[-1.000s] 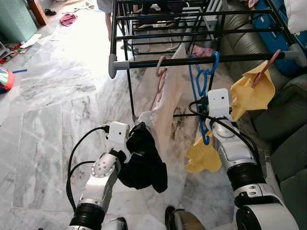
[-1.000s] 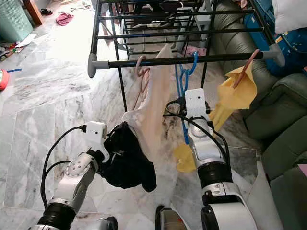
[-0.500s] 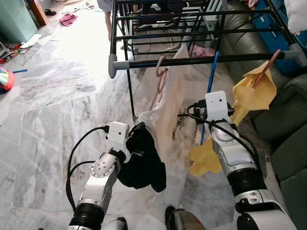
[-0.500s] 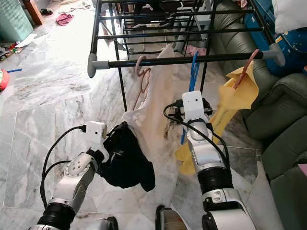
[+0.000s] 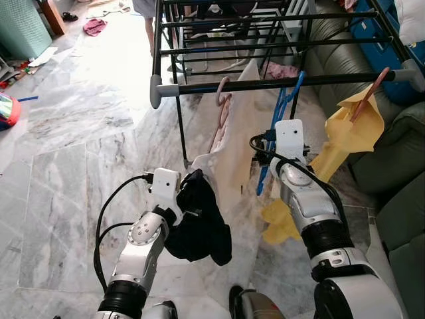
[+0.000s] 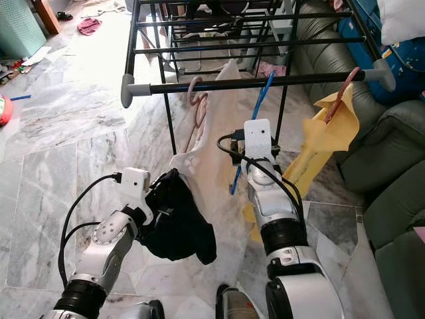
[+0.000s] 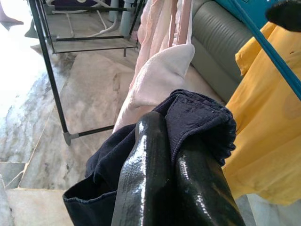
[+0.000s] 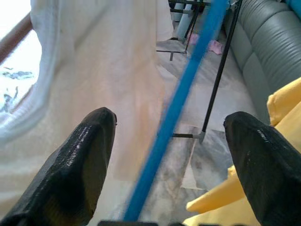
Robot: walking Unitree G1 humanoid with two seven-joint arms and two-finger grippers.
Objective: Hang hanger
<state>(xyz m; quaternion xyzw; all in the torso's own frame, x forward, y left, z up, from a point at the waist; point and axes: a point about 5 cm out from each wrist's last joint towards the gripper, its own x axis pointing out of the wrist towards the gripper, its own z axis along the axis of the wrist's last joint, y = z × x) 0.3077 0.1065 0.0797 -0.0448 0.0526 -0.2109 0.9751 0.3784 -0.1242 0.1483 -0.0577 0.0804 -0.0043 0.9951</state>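
A blue hanger (image 5: 284, 109) hangs by its hook from the front bar (image 5: 219, 87) of a black drying rack, slanting down to the left. My right gripper (image 8: 170, 120) is open, and the blue hanger (image 8: 188, 89) runs between its fingers (image 8: 84, 155) without touching either. The white box on that wrist (image 5: 290, 136) sits just below the bar. Lower left, my left gripper (image 7: 171, 141) is shut on a dark navy garment (image 5: 199, 229), held beside a cream garment (image 5: 236, 139) that hangs on a pink hanger (image 5: 222, 93).
A yellow garment (image 5: 348, 129) hangs on another hanger at the bar's right end, with more yellow cloth (image 5: 280, 222) low behind my right arm. A grey-green sofa (image 5: 392, 173) stands close on the right. Marble floor (image 5: 66, 153) spreads to the left. A person's leg (image 5: 149, 30) stands beyond the rack.
My right arm has moved left. The blue hanger has turned from face-on to edge-on and now slants. The left arm and the dark garment have stayed put.
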